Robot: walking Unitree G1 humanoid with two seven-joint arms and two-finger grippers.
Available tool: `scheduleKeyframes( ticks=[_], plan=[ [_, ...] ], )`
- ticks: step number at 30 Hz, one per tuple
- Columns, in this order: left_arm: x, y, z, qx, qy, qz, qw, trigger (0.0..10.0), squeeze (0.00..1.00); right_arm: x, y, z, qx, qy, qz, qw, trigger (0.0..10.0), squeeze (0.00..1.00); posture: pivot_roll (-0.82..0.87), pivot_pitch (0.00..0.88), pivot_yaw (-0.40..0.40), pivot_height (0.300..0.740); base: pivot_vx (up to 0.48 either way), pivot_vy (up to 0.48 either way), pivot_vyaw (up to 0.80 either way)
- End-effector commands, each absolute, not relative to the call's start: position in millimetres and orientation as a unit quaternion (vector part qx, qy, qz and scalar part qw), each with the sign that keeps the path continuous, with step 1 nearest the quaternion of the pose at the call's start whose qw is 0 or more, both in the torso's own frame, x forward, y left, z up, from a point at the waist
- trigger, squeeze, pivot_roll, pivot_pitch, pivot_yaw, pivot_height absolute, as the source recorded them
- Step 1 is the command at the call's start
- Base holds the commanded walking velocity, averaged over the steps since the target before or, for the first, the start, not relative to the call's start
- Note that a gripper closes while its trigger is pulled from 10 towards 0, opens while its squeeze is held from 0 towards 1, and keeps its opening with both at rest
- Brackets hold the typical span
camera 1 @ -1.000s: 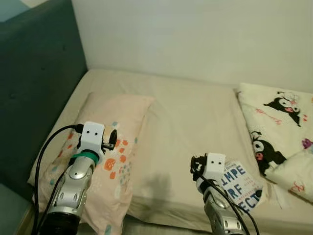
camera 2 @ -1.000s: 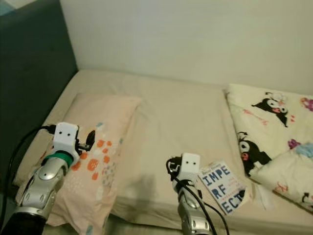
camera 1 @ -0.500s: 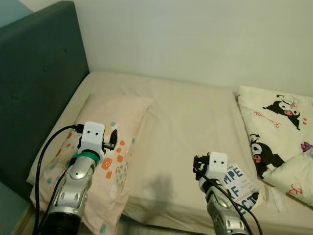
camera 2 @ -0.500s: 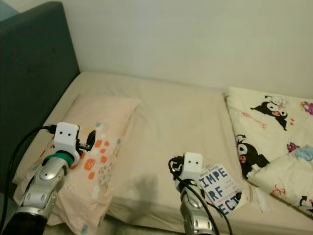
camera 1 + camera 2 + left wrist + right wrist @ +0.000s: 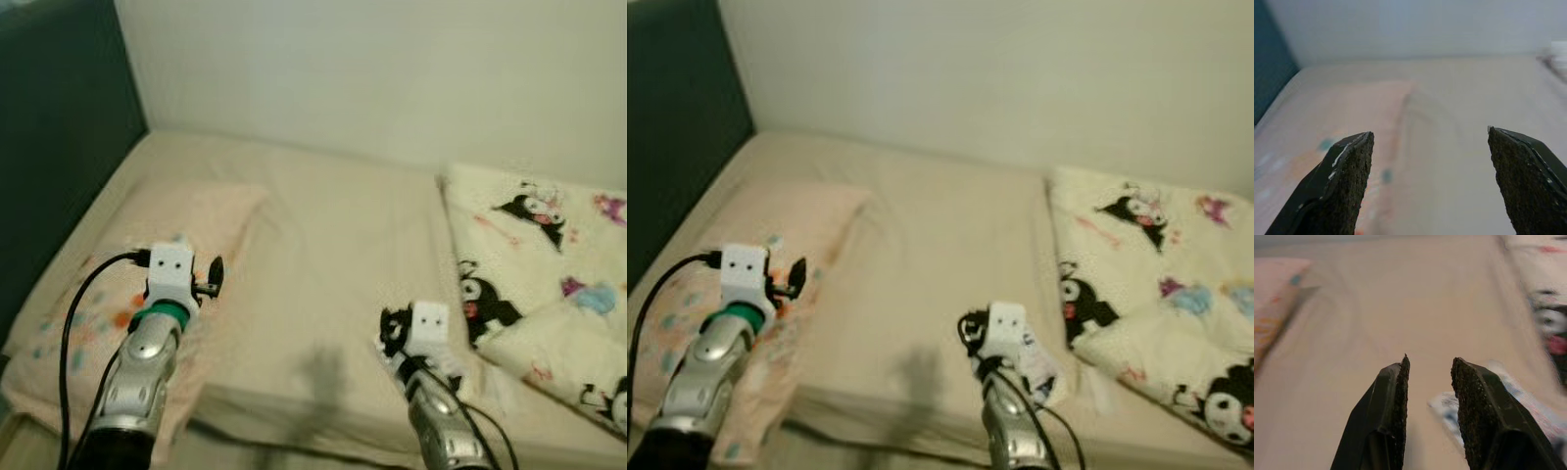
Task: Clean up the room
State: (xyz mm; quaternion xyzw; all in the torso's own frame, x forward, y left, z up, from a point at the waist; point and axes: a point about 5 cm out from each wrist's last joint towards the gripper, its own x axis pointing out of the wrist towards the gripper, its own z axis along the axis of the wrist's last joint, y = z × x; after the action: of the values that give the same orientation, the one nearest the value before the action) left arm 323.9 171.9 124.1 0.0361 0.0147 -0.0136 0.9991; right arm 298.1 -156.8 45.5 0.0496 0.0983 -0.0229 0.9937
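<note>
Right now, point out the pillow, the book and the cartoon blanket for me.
pillow (image 5: 211, 211), left eye view, on its plain pink upper part.
book (image 5: 1040, 370), right eye view, on the cover beside the right arm.
cartoon blanket (image 5: 519, 220), left eye view, on a black cartoon figure.

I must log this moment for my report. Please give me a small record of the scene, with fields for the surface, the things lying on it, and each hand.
surface: beige bed sheet, dark headboard on the robot's left
pillow: pale pink patterned pillow, under the left arm
blanket: cream cartoon-print blanket, bunched on the right
booklet: white printed booklet, near the bed's front edge
left hand: left hand over the pillow, fingers wide apart, holding nothing
right hand: right hand beside the booklet, fingers narrowly apart, holding nothing
</note>
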Motion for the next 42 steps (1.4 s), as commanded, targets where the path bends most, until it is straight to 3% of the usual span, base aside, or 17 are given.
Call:
scheduleKeyframes(
  ticks=[1, 7, 18, 22, 42],
  plan=[
    [321, 179, 119, 0.035, 0.024, -0.005, 0.999, 10.0, 0.00, 295, -155, 41, 0.052, 0.110, -0.022, 0.992, 10.0, 0.00, 0.10, 0.000, 0.010, 0.740, 0.000, 0.480, 0.00],
    [320, 180, 119, 0.038, 0.025, -0.003, 0.999, 10.0, 0.00, 295, -155, 40, 0.053, 0.111, -0.022, 0.992, 10.0, 0.00, 0.10, 0.000, 0.009, 0.740, 0.000, 0.480, 0.00],
    [317, 184, 114, 0.052, 0.039, 0.002, 0.998, 10.0, 0.00, 292, -155, 39, 0.054, 0.114, -0.023, 0.992, 10.0, 0.00, 0.10, 0.006, 0.011, 0.740, 0.000, 0.000, 0.00],
    [316, 186, 114, 0.049, 0.039, 0.005, 0.998, 10.0, 0.00, 292, -155, 38, 0.053, 0.115, -0.020, 0.992, 10.0, 0.00, 0.10, 0.011, 0.006, 0.740, 0.000, 0.480, 0.00],
    [307, 175, 81, 0.105, 0.112, -0.036, 0.987, 10.0, 0.00, 287, -161, 25, 0.040, 0.155, -0.037, 0.986, 10.0, 0.00, 0.10, 0.007, -0.004, 0.740, 0.000, 0.000, 0.00]
  ],
)
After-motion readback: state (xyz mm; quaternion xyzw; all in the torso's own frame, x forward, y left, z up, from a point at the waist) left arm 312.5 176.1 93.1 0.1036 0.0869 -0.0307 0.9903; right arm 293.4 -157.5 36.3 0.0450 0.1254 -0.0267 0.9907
